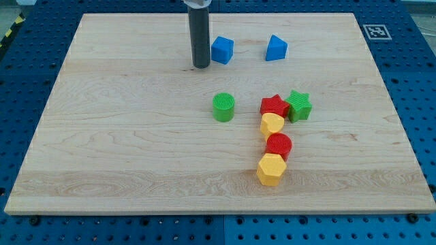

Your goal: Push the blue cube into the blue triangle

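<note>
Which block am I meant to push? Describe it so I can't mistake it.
Look along the wooden board's top edge: two blue blocks sit there. The blue cube is the one on the view's left, just right of my tip. The blue triangle, to its right, has a sloped top; the cube is square-faced.

One slim rod [200,34] is all that shows of the arm: a straight, round, dark grey cylinder with a faint sheen down its side. At twelve o'clock a paler metallic collar [198,3] caps it. At six o'clock my tip [201,66] ends flat and blunt, same dark grey.
</note>
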You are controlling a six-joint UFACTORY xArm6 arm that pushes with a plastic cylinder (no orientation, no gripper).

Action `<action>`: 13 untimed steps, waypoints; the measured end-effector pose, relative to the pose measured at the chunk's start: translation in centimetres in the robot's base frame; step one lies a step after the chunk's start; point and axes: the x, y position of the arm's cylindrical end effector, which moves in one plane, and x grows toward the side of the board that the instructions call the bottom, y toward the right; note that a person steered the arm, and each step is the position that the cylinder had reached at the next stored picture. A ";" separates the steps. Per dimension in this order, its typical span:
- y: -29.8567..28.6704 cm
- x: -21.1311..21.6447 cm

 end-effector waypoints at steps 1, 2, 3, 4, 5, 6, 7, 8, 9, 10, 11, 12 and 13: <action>-0.3 -1.4; -0.3 -2.2; -0.2 -3.1; -0.1 -3.0; -0.1 -3.0; -0.9 -4.1; -1.5 -4.1; 0.6 -4.0; 2.1 -2.6; 1.9 -0.2; 3.8 0.7; 6.2 0.7; 6.0 1.0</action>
